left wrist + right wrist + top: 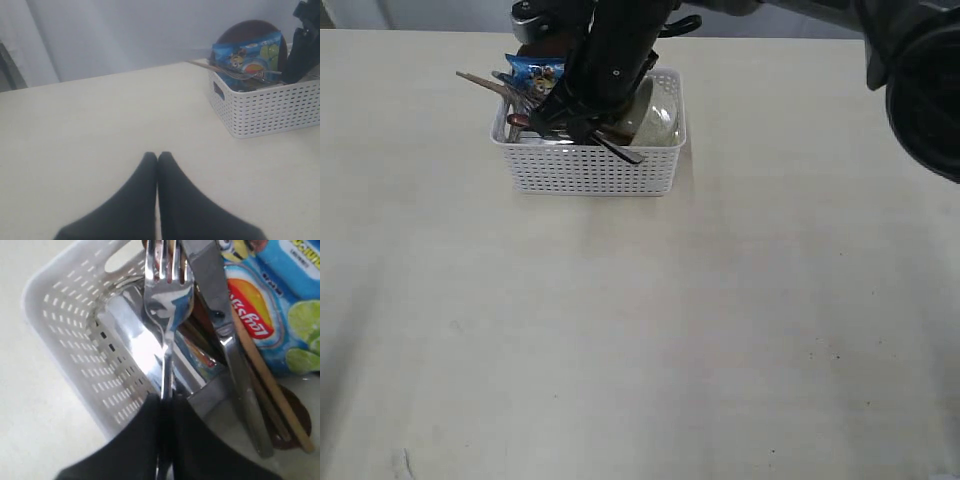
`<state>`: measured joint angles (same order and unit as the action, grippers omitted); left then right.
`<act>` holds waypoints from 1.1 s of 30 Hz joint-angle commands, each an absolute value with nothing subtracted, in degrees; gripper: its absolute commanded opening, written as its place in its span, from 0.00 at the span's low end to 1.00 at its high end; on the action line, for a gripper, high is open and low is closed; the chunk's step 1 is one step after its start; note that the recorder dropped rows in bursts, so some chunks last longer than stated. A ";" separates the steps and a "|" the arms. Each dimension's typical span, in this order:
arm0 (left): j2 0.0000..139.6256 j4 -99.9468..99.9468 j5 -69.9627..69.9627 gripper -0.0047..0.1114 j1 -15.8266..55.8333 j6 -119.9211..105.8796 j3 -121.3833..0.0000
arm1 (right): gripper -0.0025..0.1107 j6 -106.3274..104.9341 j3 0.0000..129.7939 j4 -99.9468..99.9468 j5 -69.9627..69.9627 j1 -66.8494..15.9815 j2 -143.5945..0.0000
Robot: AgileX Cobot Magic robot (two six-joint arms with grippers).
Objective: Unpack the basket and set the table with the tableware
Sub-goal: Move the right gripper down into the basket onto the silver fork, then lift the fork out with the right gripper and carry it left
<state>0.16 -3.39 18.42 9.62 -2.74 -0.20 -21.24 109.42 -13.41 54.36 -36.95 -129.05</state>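
The white perforated basket [590, 165] stands on the cream table [640, 330] at the back. My right gripper [166, 401] has reached into it and is shut on the handle of the steel fork [167, 305]. Beside the fork lie the steel knife [220, 315] and the wooden chopsticks [265, 380], above a shiny steel cup [145, 347]. The pale bowl [658, 115] sits in the basket's right end. The brown plate [250, 29] stands behind the chip bag. My left gripper [157, 156] is shut and empty over bare table, away from the basket [270, 107].
A blue chip bag [535, 70] leans in the basket's left end, with chopstick ends [485, 85] sticking out over the rim. The right arm [620, 50] covers the basket's middle. A dark part of my arm [925, 80] fills the top right corner.
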 commanded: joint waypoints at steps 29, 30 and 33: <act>0.00 -2.73 18.33 0.04 10.00 -2.83 0.00 | 0.02 -10.37 109.82 -17.88 61.02 -39.32 -112.02; 0.00 -2.73 18.33 0.04 10.00 -2.83 0.00 | 0.02 -8.03 109.82 -16.88 60.75 -39.93 -111.22; 0.00 -2.73 18.33 0.04 10.00 -2.83 0.00 | 0.02 1.33 109.05 -11.91 59.45 -42.93 -108.46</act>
<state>0.16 -3.39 18.42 9.62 -2.74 -0.20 -5.21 109.44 -15.50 60.98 -41.00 -110.79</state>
